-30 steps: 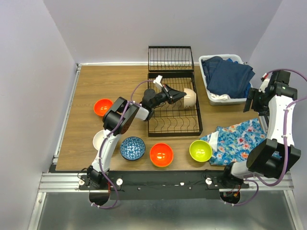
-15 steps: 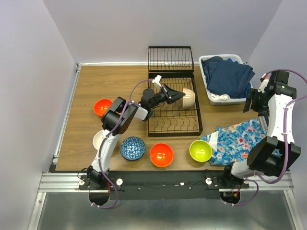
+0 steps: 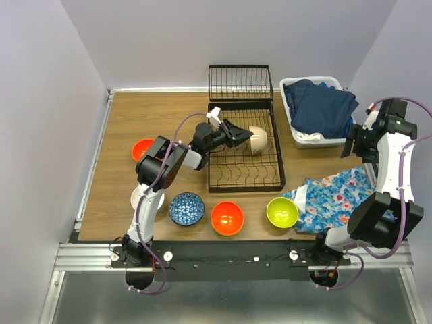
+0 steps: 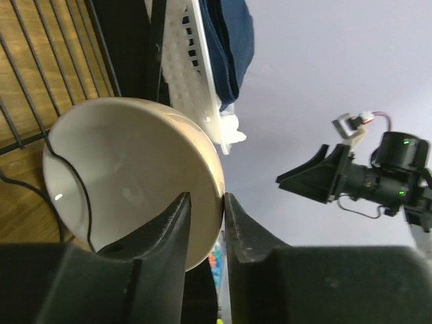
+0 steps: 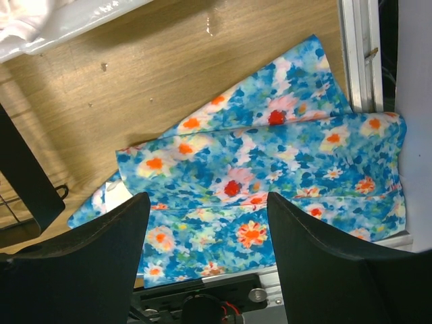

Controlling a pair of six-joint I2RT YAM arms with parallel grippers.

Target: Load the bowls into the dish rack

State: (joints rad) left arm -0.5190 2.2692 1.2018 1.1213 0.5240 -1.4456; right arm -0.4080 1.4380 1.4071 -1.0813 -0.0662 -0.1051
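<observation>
Bowls on wooden table [image 3: 135, 115], one cream round bowl [image 4: 128, 169] being released at long black wire dish rack [image 3: 244, 177].
Near row: blue patterned bowl [image 3: 186, 208], orange bowl [image 3: 227, 217], lime green bowl [image 3: 282, 212]. Right gripper [image 5: 202, 236], fingers wide apart, hangs over blue floral cloth [image 5: 270, 169]. Farther left, second orange bowl [image 3: 142, 148]. Left gripper [image 4: 206, 223] releases the cream bowl's rim; bowl on edge among the slotted section's wires. Beyond, white plastic tub [image 3: 293, 131] of dark blue laundry.

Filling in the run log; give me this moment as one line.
left end effector: opening at cream bowl rim | location: over dish rack, being released | right end effector: open above floral cloth
</observation>
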